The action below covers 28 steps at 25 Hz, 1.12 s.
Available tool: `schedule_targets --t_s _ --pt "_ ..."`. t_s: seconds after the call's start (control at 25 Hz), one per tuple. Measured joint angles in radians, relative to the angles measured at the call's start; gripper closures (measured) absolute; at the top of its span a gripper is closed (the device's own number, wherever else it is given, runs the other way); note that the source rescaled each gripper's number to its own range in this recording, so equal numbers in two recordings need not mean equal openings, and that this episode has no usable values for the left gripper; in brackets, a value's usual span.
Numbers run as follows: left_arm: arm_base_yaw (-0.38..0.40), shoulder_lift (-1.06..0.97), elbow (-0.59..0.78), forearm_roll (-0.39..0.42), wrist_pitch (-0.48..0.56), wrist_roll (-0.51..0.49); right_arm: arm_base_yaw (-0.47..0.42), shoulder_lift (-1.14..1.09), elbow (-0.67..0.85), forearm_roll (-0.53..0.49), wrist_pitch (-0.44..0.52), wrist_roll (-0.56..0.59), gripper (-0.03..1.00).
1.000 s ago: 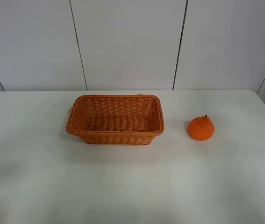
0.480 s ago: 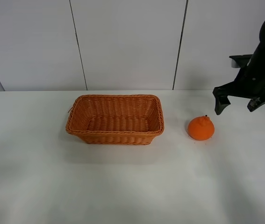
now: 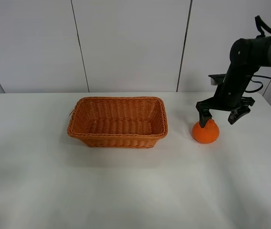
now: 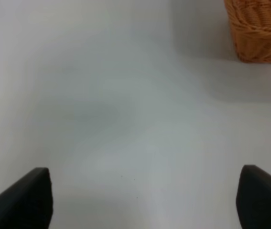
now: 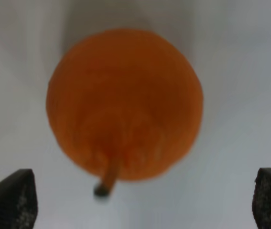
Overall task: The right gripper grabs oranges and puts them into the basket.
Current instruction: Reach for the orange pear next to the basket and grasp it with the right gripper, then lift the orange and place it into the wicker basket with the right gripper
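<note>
The right gripper point(image 3: 218, 120) is now brought down from higher up and held wide open over the orange point(image 3: 205, 132). The orange is not moved and is seen on the table point(image 3: 135, 191), right of the basket point(image 3: 117, 138). The left gripper point(image 4: 144, 191) is held open too.

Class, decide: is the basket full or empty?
Empty: the basket shows only bare woven floor; the orange sits outside on the table.
</note>
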Motion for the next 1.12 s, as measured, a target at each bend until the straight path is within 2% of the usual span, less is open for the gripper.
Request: schedule_targets --t_s 0.24,0.4,0.44,0.52,0.64,0.72,0.76,0.92,1.12 --pt "0.0 0.0 0.0 0.0 0.0 0.0 0.002 0.09 0.0 0.033 -0.09 -0.004 -0.03" --pt "0.0 0.0 0.0 -0.001 0.0 0.0 0.005 0.136 0.0 0.04 -0.108 -0.004 -0.01" --pt "0.0 0.0 0.0 -0.001 0.0 0.0 0.005 0.137 0.0 0.04 -0.108 -0.004 0.06" --pt "0.0 0.0 0.0 -0.001 0.0 0.0 0.005 0.136 0.0 0.034 -0.108 -0.004 0.26" --pt "0.0 0.0 0.0 -0.001 0.0 0.0 0.005 0.133 -0.009 0.022 -0.107 -0.004 0.69" --pt "0.0 0.0 0.0 -0.001 0.0 0.0 0.005 0.122 -0.011 0.008 -0.104 -0.004 0.92" --pt "0.0 0.0 0.0 -0.001 0.0 0.0 0.005 0.116 -0.011 0.002 -0.1 -0.004 0.97" --pt "0.0 0.0 0.0 -0.001 0.0 0.0 0.005 0.088 -0.015 -0.011 -0.073 -0.025 0.97" --pt "0.0 0.0 0.0 -0.001 0.0 0.0 0.005 0.02 -0.104 -0.016 0.041 -0.033 0.97"
